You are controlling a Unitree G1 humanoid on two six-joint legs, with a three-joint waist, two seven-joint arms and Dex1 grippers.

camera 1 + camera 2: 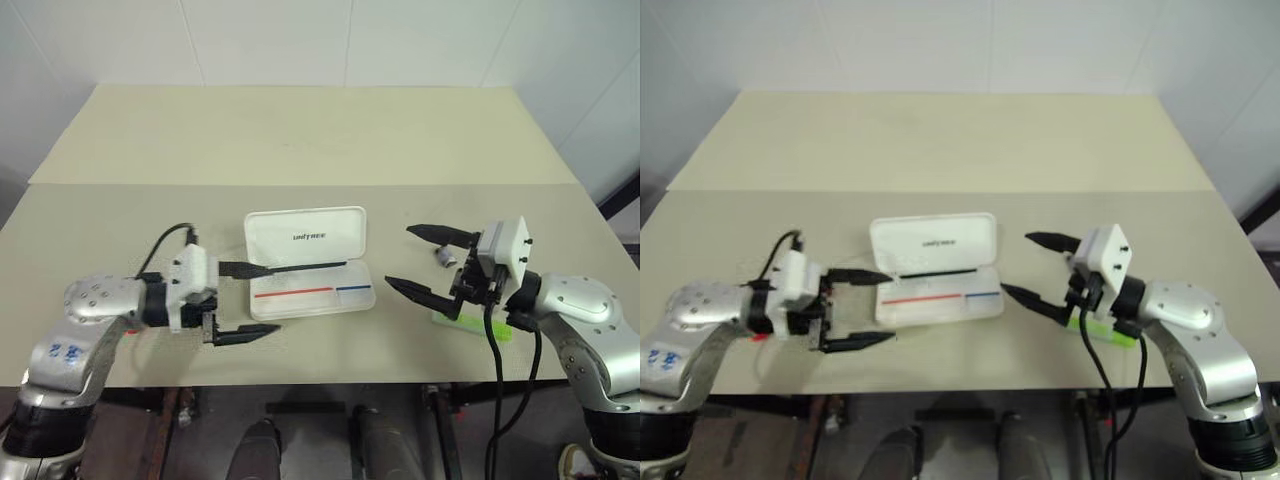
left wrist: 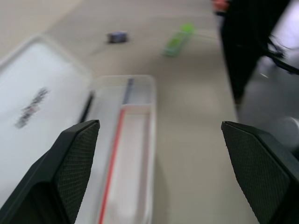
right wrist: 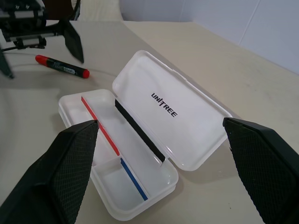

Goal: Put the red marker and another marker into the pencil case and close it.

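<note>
The white hard-plastic hinged pencil case lies open and empty. The dark-barrelled red-capped marker lies beyond it beside the wide-open left gripper; the right gripper also gapes, empty.

Both arms reach in from the sides, forearms bent inward so the two grippers face each other. The left gripper points roughly level toward the right, its two black fingers spread wide and holding nothing. The right gripper points toward the left, fingers likewise spread wide and empty.
</note>
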